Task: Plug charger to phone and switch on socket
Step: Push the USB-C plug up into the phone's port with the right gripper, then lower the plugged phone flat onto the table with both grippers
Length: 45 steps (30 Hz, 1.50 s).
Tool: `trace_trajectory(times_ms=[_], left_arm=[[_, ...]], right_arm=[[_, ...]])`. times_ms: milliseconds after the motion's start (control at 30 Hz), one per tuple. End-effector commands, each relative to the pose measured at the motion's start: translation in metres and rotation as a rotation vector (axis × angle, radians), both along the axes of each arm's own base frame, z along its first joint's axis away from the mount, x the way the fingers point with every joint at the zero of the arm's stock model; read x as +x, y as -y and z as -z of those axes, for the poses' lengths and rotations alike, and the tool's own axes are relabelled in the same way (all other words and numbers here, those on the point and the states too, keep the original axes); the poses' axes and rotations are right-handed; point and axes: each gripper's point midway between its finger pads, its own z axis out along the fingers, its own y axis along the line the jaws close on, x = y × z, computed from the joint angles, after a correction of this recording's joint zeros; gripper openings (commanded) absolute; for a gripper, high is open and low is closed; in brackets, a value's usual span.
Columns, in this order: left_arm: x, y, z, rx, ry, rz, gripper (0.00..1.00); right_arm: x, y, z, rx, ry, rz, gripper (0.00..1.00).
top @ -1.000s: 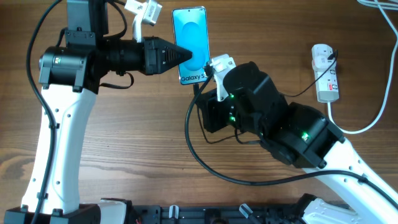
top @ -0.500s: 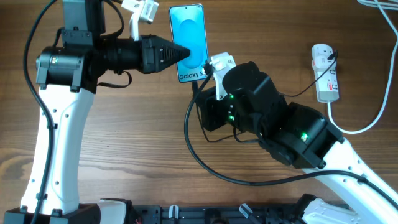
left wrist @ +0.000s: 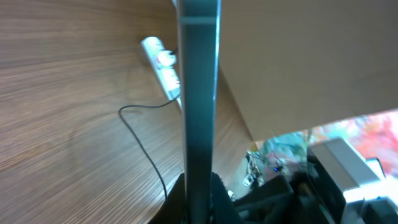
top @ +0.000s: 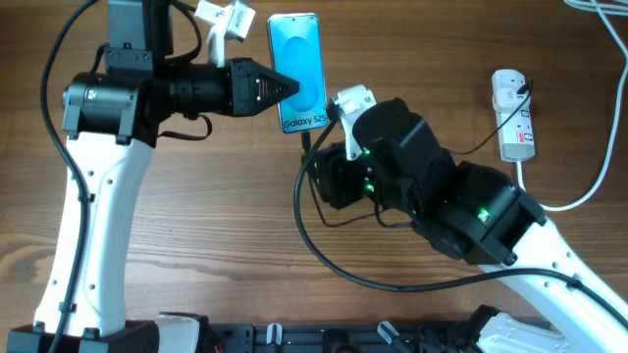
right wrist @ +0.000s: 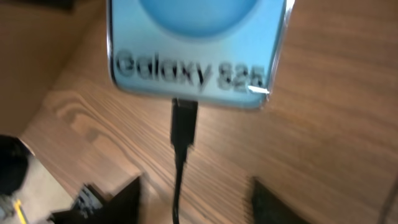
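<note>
The phone (top: 299, 71), cyan screen up, is held off the table with my left gripper (top: 290, 88) shut on its left edge. In the left wrist view the phone (left wrist: 199, 93) stands edge-on between the jaws of that gripper (left wrist: 199, 202). The charger's black connector (right wrist: 185, 121) sits in the phone's (right wrist: 196, 43) bottom edge, and its thin cable (right wrist: 178, 186) hangs down between the parted fingers of my right gripper (right wrist: 196, 202), which touch nothing. The charger cable (top: 299, 211) loops under the right arm. The white socket (top: 512, 116) lies at the far right.
A thick white cord (top: 589, 186) curves from the socket toward the right table edge. The bulky right arm (top: 432, 186) covers the table's middle. The socket (left wrist: 163, 62) and thin cable (left wrist: 143, 143) also show in the left wrist view.
My right gripper has opened and let go of the connector, which stays in the phone. The left arm and phone have shifted slightly.
</note>
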Motion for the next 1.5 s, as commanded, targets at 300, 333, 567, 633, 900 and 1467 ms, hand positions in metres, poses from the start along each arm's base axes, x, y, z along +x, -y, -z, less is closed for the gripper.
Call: trace_trajectory(times_ms=[300, 333, 567, 633, 900, 1467], left_arm=[[0.03, 0.002, 0.082, 0.142, -0.238, -0.053, 0.04], [0.032, 0.007, 0.092, 0.153, -0.251, -0.03, 0.04], [0.033, 0.032, 0.137, 0.193, -0.341, 0.05, 0.04], [0.037, 0.03, 0.148, 0.218, -0.355, 0.041, 0.04], [0.042, 0.03, 0.177, 0.256, -0.419, 0.038, 0.04], [0.029, 0.025, 0.258, 0.296, -0.519, 0.036, 0.04]], right_arm=[[-0.02, 0.007, 0.01, 0.012, -0.151, 0.022, 0.99], [-0.021, 0.006, 0.011, 0.015, -0.163, 0.027, 1.0], [-0.02, 0.001, 0.033, -0.032, -0.237, 0.033, 0.99], [-0.02, 0.001, 0.036, -0.041, -0.245, 0.034, 1.0], [-0.018, 0.002, 0.036, -0.045, -0.237, 0.041, 1.0], [-0.002, 0.031, 0.045, -0.09, -0.261, 0.163, 1.0]])
